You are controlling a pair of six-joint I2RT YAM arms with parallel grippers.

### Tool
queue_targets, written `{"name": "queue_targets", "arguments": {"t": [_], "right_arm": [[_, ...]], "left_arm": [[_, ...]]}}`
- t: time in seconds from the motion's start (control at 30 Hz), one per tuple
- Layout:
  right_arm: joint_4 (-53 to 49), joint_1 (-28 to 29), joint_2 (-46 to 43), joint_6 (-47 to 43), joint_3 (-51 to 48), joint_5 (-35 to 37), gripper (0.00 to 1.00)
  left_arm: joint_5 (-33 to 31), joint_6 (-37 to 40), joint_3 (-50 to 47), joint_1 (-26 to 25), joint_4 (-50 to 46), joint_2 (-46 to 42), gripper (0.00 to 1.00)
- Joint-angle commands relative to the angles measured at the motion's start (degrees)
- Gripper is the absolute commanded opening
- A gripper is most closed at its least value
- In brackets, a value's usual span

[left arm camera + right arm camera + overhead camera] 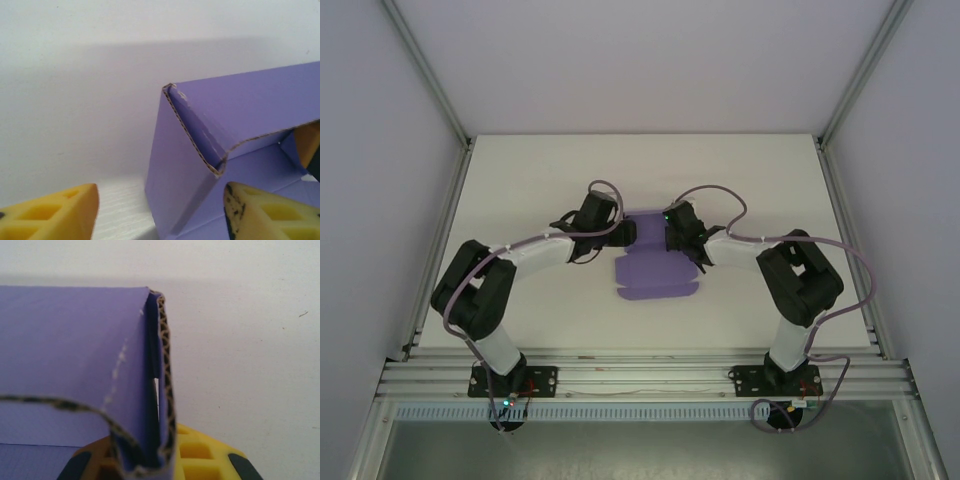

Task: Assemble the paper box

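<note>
Purple paper box (658, 268) lies half-folded at the centre of the table (540, 180); right gripper (145, 460) pinches its doubled wall tight, left gripper (160, 192) gapes astride the opposite corner, seemingly untouching, so we would hold the pinch and crease that corner.

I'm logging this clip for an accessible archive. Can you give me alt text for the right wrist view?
A doubled-over wall of the purple paper box, its corrugated cut edge facing the camera, is pinched between the yellow fingers of the shut right gripper at the bottom of the picture. The white table lies behind it.
</note>
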Motion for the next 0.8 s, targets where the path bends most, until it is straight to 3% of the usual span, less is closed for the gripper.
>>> {"name": "queue_targets", "arguments": {"t": [0.0, 0.13, 0.2, 0.3, 0.43, 0.53, 0.63, 0.77], "right_arm": [[-1.5, -0.1, -1.0, -0.2, 1.4, 1.3, 0.0], [-1.5, -0.1, -0.8, 0.0, 1.5, 1.5, 0.0], [-1.6, -0.1, -0.8, 0.0, 1.4, 1.8, 0.0], [-2.2, -0.1, -0.6, 0.0, 1.5, 2.7, 0.0], [-4.6, -0.1, -0.4, 1.0, 2.1, 6.2, 0.0], [-7.8, -0.1, 0.4, 2.2, 3.0, 10.2, 0.0], [-9.2, 0.0, 0.8, 3.5, 3.1, 12.9, 0.0], [-9.1, 0.0, 1.2, 5.2, 3.1, 13.8, 0.0]], "left_arm": [[-1.2, -0.2, 1.5, 0.1, -2.0, 3.5, 0.57], [-3.0, -0.6, 4.4, 0.8, -4.0, 8.6, 0.42], [-6.0, -1.1, 5.7, 0.8, -5.5, 10.6, 0.26], [-10.6, -1.9, 5.8, 0.7, -6.3, 11.5, 0.15], [-17.5, -3.1, 6.8, 0.7, -9.8, 11.8, 0.1], [-22.9, -4.4, 6.2, 0.7, -11.7, 10.8, 0.0], [-23.6, -6.0, 4.5, 0.9, -10.9, 8.7, 0.0], [-32.6, -13.0, 8.9, 0.7, -19.9, 10.2, 0.0]]}}
